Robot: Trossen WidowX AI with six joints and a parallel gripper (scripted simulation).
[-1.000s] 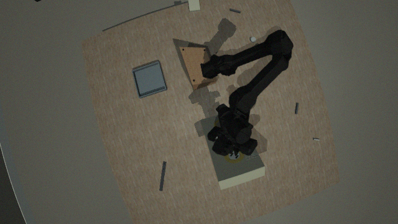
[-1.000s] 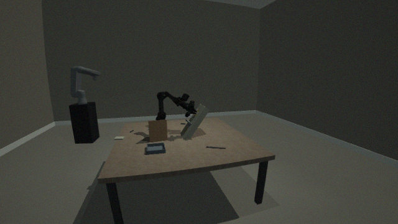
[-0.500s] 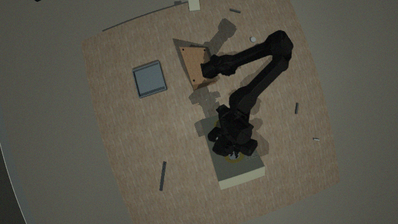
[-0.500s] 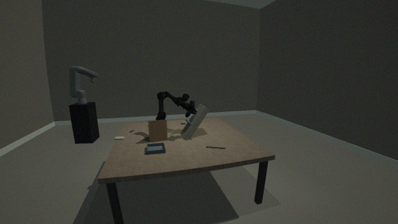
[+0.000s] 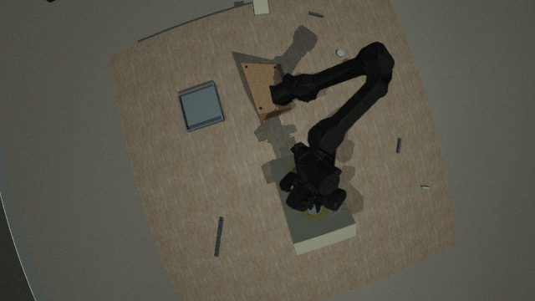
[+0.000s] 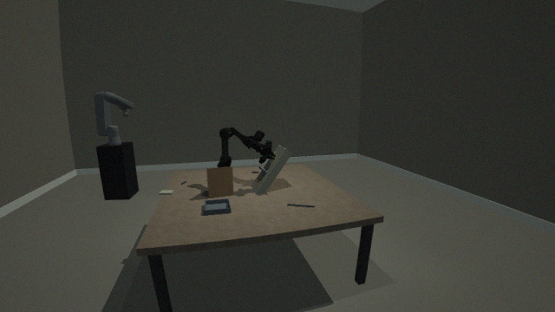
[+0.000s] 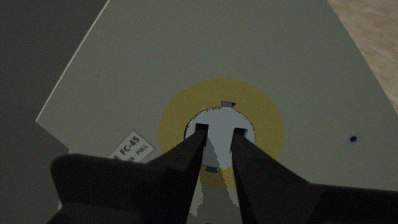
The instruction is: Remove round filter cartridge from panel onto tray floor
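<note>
The round pale cartridge [image 7: 222,118] sits in the tilted grey service panel [image 5: 311,233] [image 6: 274,173] [image 7: 225,40], inside a yellow ring [image 7: 171,117]. Its two dark slots show in the wrist view. My gripper [image 5: 314,208] [image 6: 274,157] [image 7: 218,137] is partly open, with a gap between the fingers and nothing held. Its fingertips are at the two slots, one over each, and cover the slots' lower parts; whether the tips are inside them I cannot tell. The grey-blue tray [image 5: 201,108] [image 6: 217,212] stands on the table, empty.
An orange-brown block [image 5: 255,84] [image 6: 220,182] stands between the tray and the arm. A dark bar [image 5: 218,237] [image 6: 301,205] lies on the table. A small white disc [image 5: 340,53] and short dark bars [image 5: 316,14] [image 5: 399,145] lie near the arm.
</note>
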